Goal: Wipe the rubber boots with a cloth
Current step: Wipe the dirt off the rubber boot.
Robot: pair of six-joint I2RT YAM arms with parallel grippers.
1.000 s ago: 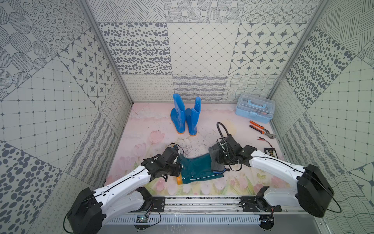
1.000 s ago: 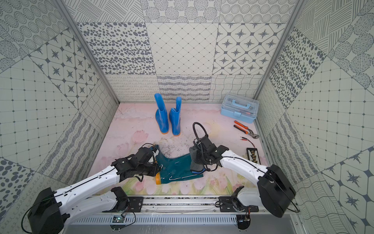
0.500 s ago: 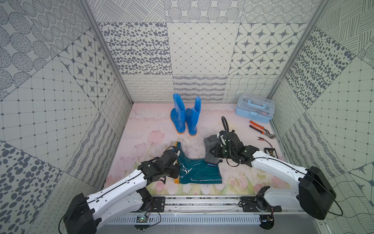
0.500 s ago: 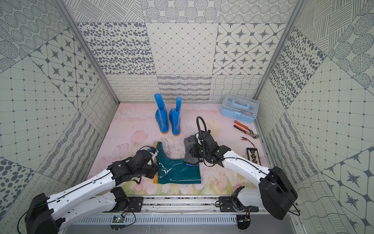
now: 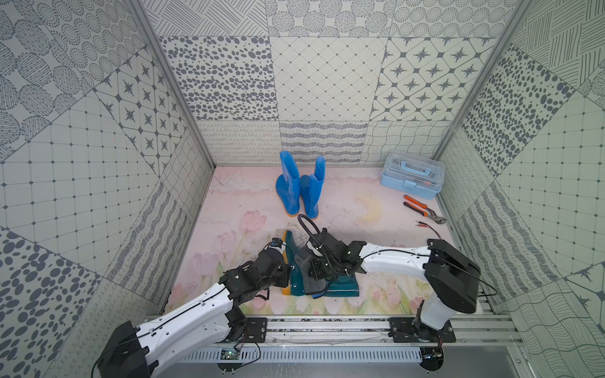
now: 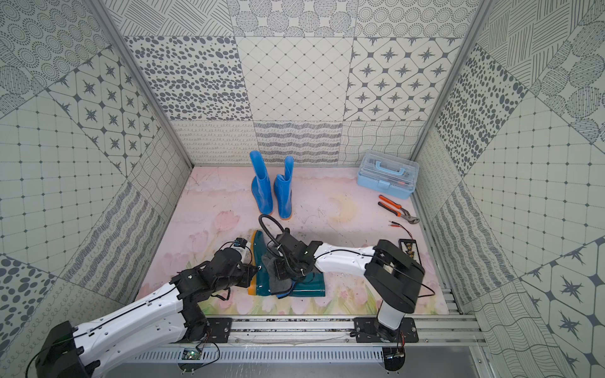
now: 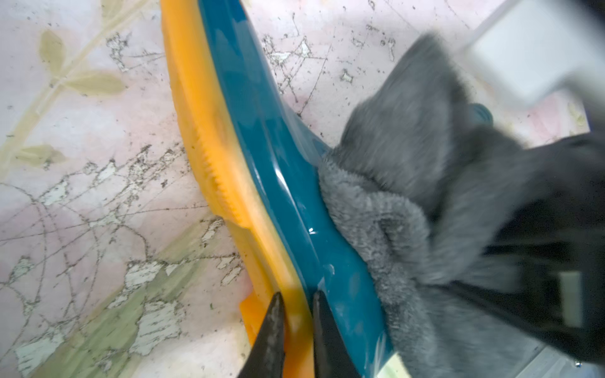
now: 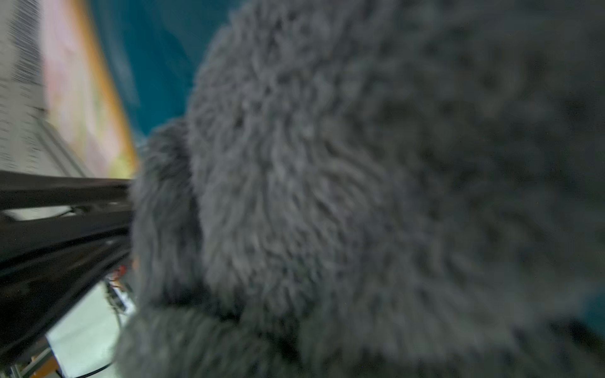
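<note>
Cloth (image 5: 309, 284) counts one, teal boot (image 5: 342, 288) one, blue boots (image 5: 287, 188) two.

Laboratory robot test cell. Patterned panel walls (image 5: 327, 81) enclose a floral-printed floor (image 5: 248, 209); aluminium rail (image 5: 327, 327) carries left arm (image 5: 196, 307) and right arm (image 5: 393, 261); toolbox (image 5: 412, 179), pliers (image 5: 422, 209) on floor.

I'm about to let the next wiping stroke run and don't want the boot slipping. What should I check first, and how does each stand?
1. Left gripper pinches the teal boot by its orange sole: ok.
2. Right gripper is shut on the cloth: ok.
3. Cloth lies against the boot's glossy upper: ok.
4. Boot lies on its side on the floor: ok.
5. Blue boots stand upright, apart from both arms: ok.
6. Boot's floor-facing side clean: cannot tell, hidden.
</note>
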